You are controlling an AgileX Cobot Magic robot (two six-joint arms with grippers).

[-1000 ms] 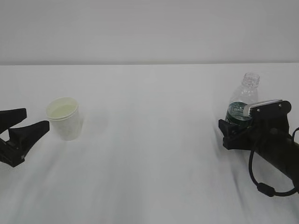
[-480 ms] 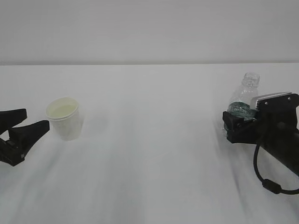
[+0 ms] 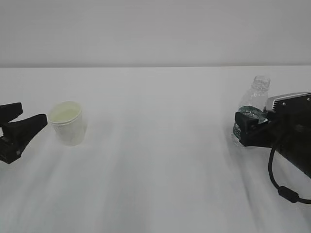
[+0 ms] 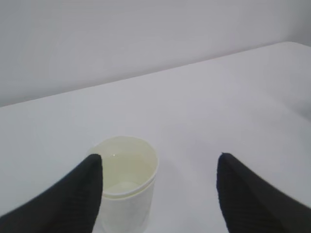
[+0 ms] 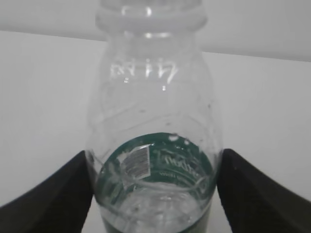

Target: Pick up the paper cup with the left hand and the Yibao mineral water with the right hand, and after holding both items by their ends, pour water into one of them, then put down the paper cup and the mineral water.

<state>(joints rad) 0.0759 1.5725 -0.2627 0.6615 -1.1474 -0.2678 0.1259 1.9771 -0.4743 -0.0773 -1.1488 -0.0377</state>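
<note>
The white paper cup (image 3: 68, 123) stands upright on the table at the left; in the left wrist view the paper cup (image 4: 124, 184) sits just ahead of the left finger (image 4: 73, 199). My left gripper (image 3: 33, 114) is open and a short way left of the cup, not touching it. The Yibao mineral water (image 3: 256, 99), clear with a green label and no cap, stands at the right. My right gripper (image 3: 250, 125) has its jaws around the label band (image 5: 155, 167), with both fingers against the bottle's sides.
The white table (image 3: 155, 170) runs back to a plain pale wall (image 3: 155, 29). Nothing else lies between the cup and the bottle. A black cable (image 3: 284, 187) loops below the right arm.
The right gripper has moved a little right and up along the bottle, and its jaws have narrowed onto it. The left gripper has drifted slightly left. The cup has not moved.
</note>
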